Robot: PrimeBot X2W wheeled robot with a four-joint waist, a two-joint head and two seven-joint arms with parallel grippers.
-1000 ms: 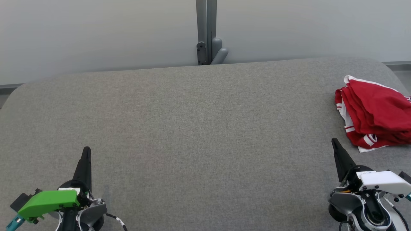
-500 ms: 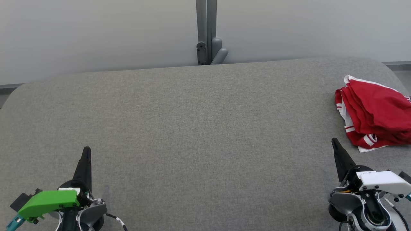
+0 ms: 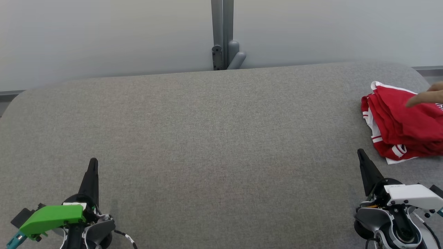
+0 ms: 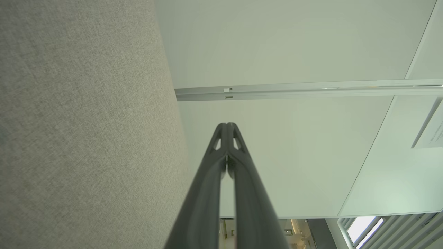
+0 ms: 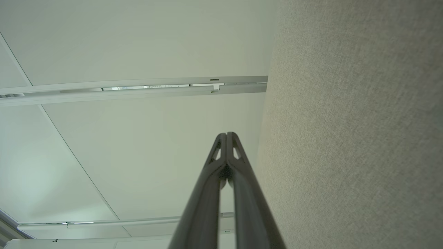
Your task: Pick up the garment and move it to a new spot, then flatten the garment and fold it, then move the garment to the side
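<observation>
The tabletop (image 3: 214, 138) is covered with a grey woven cloth of fine, slightly rough grain, and its far corners are rounded. The garment (image 3: 398, 124) lies at the far right of this surface, near the right edge of the head view and partly cut by it. It is made of soft red fabric with white stripes on the hem and a white edge below. It is gathered in a loose pile with several thick folds, not flat. A person's fingers (image 3: 418, 99) reach in from the right over the upper part of the garment; I cannot tell if they touch it.

The left claw (image 3: 93, 162) is at the lower left above the tabletop, well apart from the garment. Its two long dark fingers are pressed together into one thin point, and it grasps nothing. In the left wrist view the same left claw (image 4: 227, 125) shows smooth dark plastic fingers with small openings near the tips, which meet. A glossy green cover (image 3: 52, 218) sits on its wrist.

The right claw (image 3: 361, 152) is at the lower right, near the lower corner of the garment but not touching it. It is also clenched and empty, as the right wrist view confirms (image 5: 226, 134). Its wrist has a white cover (image 3: 413, 195).

Behind the tabletop stands a smooth pale wall (image 3: 104, 34) with a grey metal post (image 3: 222, 31).
</observation>
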